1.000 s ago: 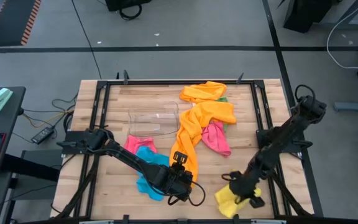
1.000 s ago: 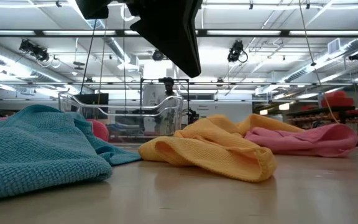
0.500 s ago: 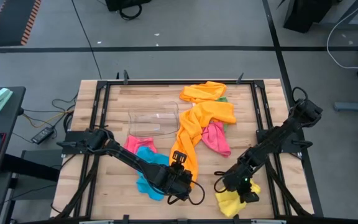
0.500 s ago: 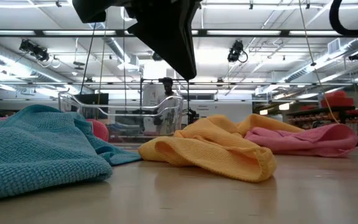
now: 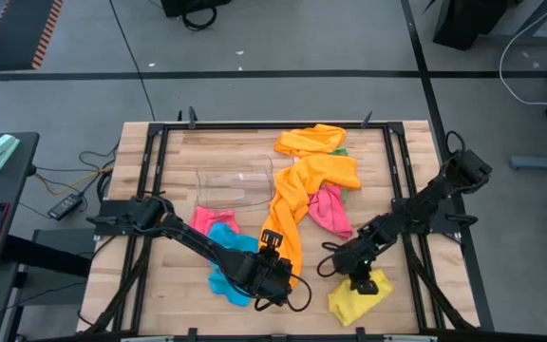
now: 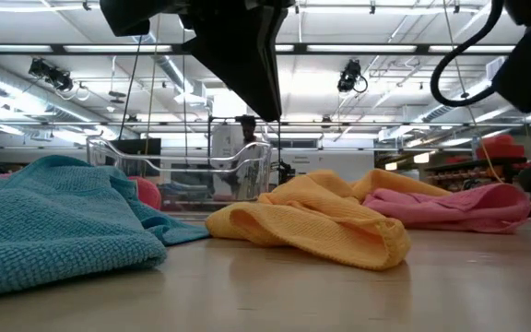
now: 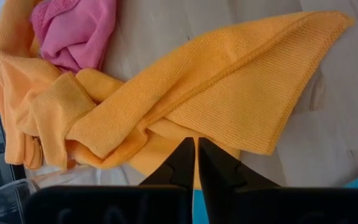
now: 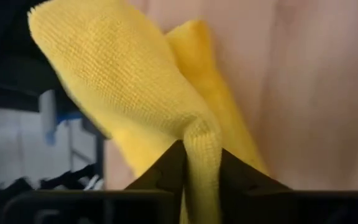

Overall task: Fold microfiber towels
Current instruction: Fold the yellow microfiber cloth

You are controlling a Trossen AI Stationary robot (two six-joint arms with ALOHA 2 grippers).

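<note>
**Yellow towel pinched near the front edge, with a slip likely**

Toward the table's left side lay the clear bin, with a pink towel and a blue towel in front of it, the blue one reaching toward the front edge. Just right of the blue one sat the left gripper, its fingers clenched together on nothing I could make out, beside the near tip of the long orange towel. That orange strip ran from there back toward the far edge, where more orange cloth was bunched over a sliver of green. Another pink towel lay against its right side.

Further right, near the front right corner, the right gripper gripped a fold of the yellow towel, the cloth standing up between its fingers while the rest lay fairly flat on the wood.

The hold looked thin to me: only a ridge of fabric was pinched, so any pull might let it slide free. And with the yellow cloth so near the front edge, a drag that way could carry it off the table.
</note>
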